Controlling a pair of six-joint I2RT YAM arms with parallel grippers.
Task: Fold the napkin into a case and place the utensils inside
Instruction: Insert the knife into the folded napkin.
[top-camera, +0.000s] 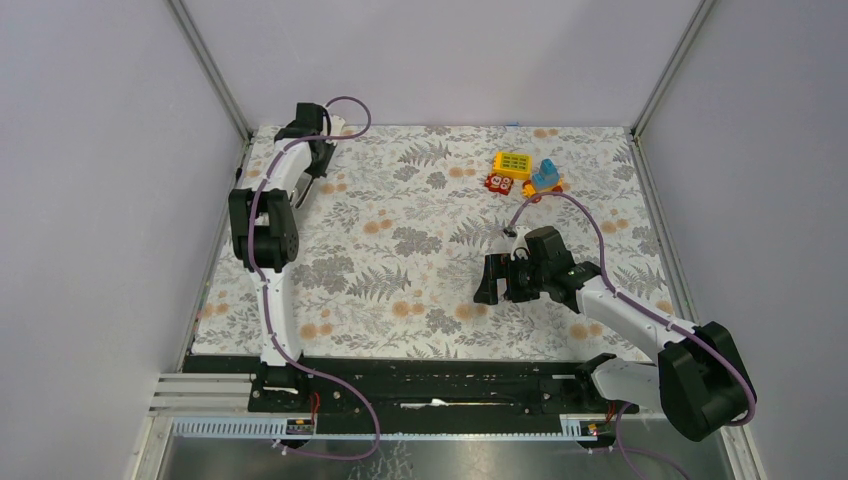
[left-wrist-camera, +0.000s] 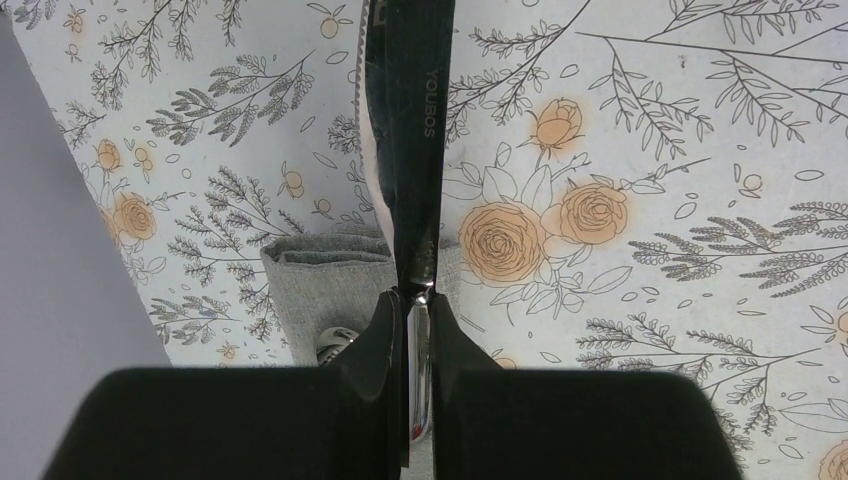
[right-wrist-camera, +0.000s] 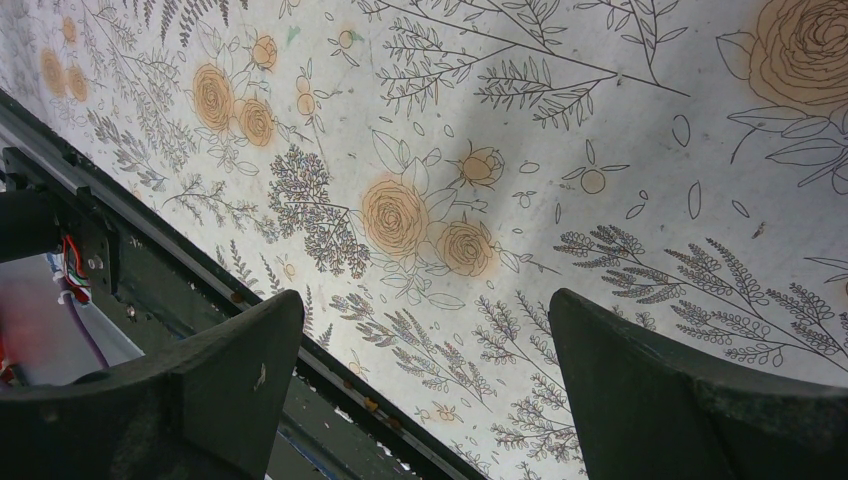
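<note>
You're at the loading step, by the look of it: the napkin (left-wrist-camera: 320, 290) lies folded into a grey sleeve at the far left corner of the tablecloth (left-wrist-camera: 650, 120). Your left gripper (left-wrist-camera: 418, 300) is clamped tight on the knife (left-wrist-camera: 410, 120), blade pointing away from the wrist. In the wrist view the sleeve sits under the jaws and mostly to their left — the knife crosses above its right part, touching or not I can't tell. A shiny scrap (left-wrist-camera: 335, 347) shows at the napkin's near edge, perhaps the other utensil; it's too small to say. Next you'd need to line the knife up with the sleeve's mouth and slide it in without dragging the cloth. Your right gripper (top-camera: 500, 280) hangs spread wide and empty, well apart at near right.
</note>
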